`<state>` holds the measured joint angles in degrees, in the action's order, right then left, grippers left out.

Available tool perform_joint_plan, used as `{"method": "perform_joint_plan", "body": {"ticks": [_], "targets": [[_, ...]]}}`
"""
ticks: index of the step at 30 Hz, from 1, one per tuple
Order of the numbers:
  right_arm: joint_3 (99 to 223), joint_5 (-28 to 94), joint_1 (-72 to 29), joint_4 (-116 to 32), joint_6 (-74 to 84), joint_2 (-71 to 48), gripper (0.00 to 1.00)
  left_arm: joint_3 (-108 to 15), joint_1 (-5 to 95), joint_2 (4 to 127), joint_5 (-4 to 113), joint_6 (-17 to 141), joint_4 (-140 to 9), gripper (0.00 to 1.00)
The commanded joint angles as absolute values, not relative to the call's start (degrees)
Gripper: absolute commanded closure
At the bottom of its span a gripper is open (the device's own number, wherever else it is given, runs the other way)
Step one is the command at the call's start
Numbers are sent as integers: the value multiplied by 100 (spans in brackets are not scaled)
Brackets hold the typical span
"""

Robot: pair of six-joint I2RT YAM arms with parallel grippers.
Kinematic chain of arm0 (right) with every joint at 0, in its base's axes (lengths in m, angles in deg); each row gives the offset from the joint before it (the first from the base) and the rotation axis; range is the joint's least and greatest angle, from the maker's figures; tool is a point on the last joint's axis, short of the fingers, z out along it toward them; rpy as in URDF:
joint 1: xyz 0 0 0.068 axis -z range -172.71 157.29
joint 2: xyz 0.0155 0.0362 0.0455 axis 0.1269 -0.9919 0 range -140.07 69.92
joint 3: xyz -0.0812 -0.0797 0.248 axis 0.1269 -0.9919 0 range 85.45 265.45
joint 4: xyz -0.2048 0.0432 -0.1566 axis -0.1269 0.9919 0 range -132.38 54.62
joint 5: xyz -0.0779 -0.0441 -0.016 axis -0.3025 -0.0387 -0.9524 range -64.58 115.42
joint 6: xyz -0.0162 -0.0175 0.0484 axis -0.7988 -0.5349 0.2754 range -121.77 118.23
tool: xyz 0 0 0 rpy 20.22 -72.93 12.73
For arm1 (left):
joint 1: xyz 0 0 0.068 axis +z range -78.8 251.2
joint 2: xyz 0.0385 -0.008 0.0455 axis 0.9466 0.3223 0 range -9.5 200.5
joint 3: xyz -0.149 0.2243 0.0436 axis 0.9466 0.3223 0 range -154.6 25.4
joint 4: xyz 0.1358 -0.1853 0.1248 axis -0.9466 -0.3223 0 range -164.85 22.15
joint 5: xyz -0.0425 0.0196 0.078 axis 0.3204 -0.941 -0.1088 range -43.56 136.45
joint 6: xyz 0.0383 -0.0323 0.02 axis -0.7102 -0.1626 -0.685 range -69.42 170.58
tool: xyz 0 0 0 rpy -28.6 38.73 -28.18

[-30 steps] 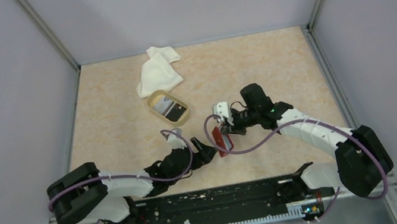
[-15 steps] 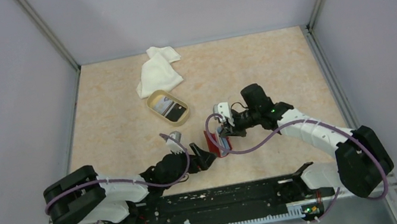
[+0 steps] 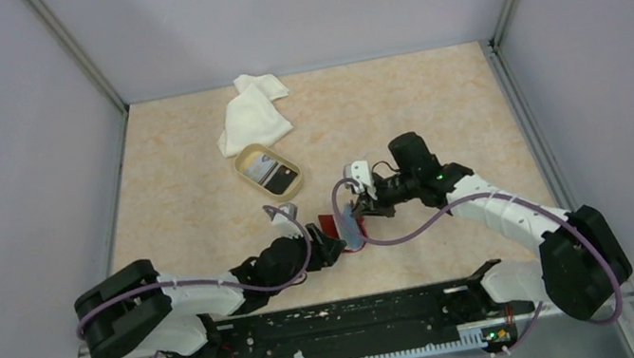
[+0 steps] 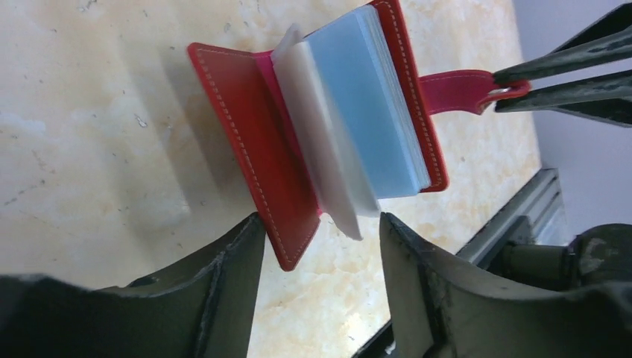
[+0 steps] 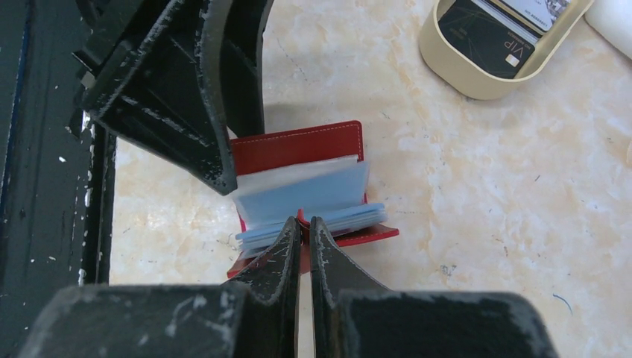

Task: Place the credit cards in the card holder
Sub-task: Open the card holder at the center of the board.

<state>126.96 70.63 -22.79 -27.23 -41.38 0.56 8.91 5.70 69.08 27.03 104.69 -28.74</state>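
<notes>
Top view: red card holder (image 3: 332, 226) lies open on tabletop (image 3: 434, 93), between my left hand (image 3: 328, 245) and my right hand (image 3: 359, 215). Credit cards (image 3: 272, 172) in tan oval dish (image 3: 242, 164), beyond holder to left.

Left wrist: my left hand spread apart, straddling holder's corner, not clamping.

Right wrist: my right hand pinched together on holder's strap (image 4: 454, 91). Clear pockets (image 5: 298, 190) fanned.
</notes>
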Motion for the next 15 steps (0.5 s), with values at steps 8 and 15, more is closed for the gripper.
{"method": "perform_joint_plan", "body": {"ticks": [8, 15], "targets": [[12511, 6230, -2056, -3101, -4095, 313, 100, 510, 563, 7312, 2464, 10196, -3540, 100], [12439, 4740, -2001, -3285, -4069, -105, 93, 544, 563, 7268, 2597, 9987, -3290, 100]]}}
